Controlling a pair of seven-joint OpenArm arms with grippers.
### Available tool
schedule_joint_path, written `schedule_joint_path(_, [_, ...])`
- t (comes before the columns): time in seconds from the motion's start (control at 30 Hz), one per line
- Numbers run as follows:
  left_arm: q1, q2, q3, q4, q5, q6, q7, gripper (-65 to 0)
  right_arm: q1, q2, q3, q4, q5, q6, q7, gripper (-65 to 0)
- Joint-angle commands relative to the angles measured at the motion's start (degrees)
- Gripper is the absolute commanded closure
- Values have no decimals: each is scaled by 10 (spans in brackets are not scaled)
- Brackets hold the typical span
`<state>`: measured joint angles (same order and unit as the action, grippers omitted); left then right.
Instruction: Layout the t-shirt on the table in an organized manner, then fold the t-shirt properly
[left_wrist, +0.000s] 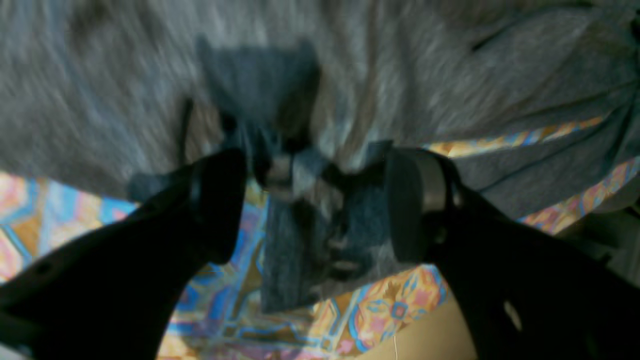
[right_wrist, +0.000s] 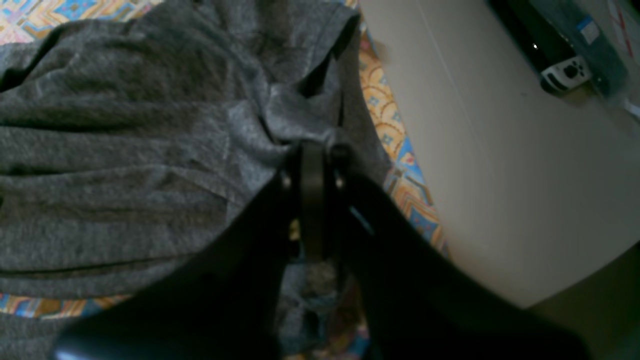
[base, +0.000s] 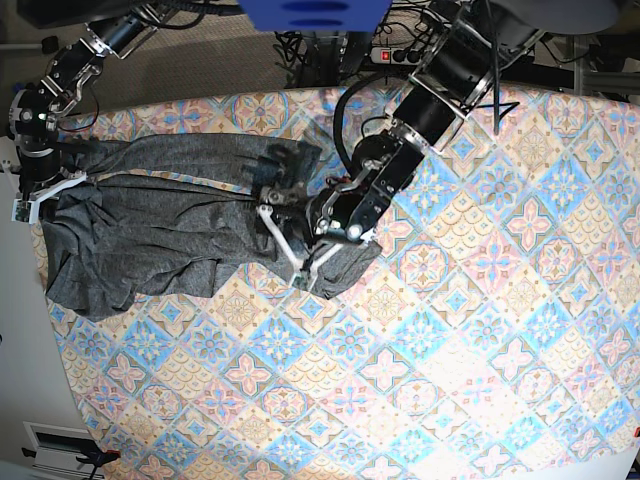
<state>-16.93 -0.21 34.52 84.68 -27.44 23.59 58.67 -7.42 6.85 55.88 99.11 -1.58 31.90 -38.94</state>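
The t-shirt (base: 150, 225) lies bunched and wrinkled across the far left part of the table (base: 480, 330), stretched between both arms. The right gripper (right_wrist: 312, 150) is pinched tight on a fold of grey cloth at the table's left edge. The left gripper (left_wrist: 315, 200) has its jaws spread wide over the shirt's other end, blurred cloth between them, nothing clamped that I can see.
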Motion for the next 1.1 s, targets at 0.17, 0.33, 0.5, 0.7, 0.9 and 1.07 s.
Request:
schedule_joint_path(0.17, [-32, 27, -2, -89, -5, -3, -7, -354, 6, 9, 2, 11, 9, -3, 14, 0])
schedule_joint_path(0.33, [-32, 32, -2, -96, -5, -64, -8, -246, 6, 9, 2, 11, 9, -3, 14, 0])
schedule_joint_path(0.5, [-32, 44, -6, -96, -5, -67, -9, 0, 6, 9, 2, 12, 9, -3, 14, 0])
schedule_joint_path(0.7, [-32, 47, -39, -94, -6, -68, -8, 0, 6, 9, 3, 12, 9, -3, 15, 0])
schedule_joint_path(0.9, [-27, 44, -42, 7, -6, -68, -5, 0, 6, 9, 3, 12, 9, -3, 17, 0])
schedule_joint_path(1.07, [-27, 17, -41, 116, -37, -68, -4, 0, 6, 9, 5, 14, 10, -3, 17, 0])
